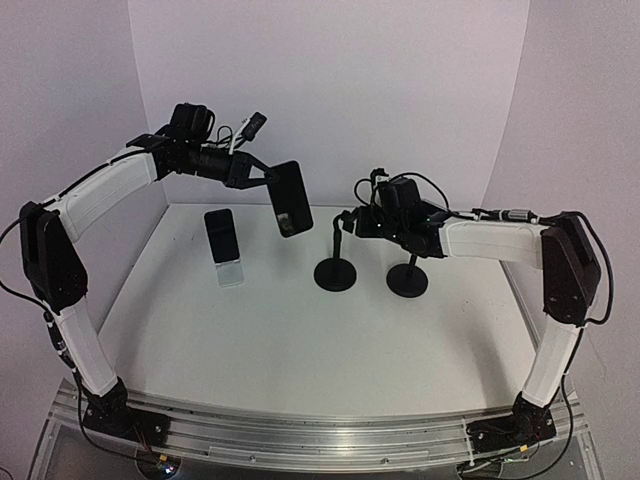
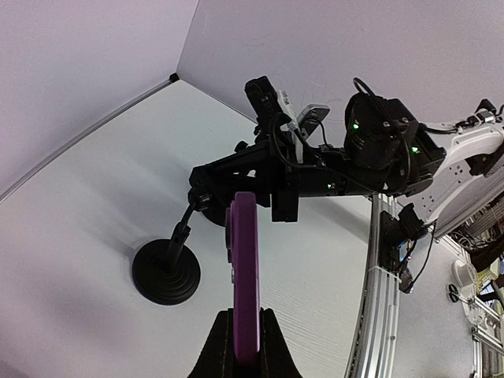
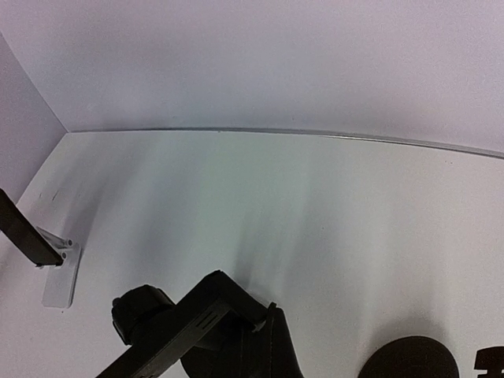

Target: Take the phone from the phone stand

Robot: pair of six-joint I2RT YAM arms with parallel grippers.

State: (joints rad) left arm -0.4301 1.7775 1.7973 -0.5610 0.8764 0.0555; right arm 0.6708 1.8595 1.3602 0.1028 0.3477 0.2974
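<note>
Both arms rise from the bottom edge of the top view. The right arm reaches in from the right, elbow bent. Its gripper (image 1: 352, 220) is at the head of the black stand (image 1: 335, 273) at mid-frame, and it is shut. The left arm arches high, its gripper (image 1: 268, 178) clamped on the phone (image 1: 290, 198), which hangs in the air above centre, apart from the stand. Only the left wrist view shows the phone's purple edge, pinched between the fingers (image 2: 216, 348). Only the right wrist view shows the white holder (image 3: 60, 277) up close, at its left edge.
</note>
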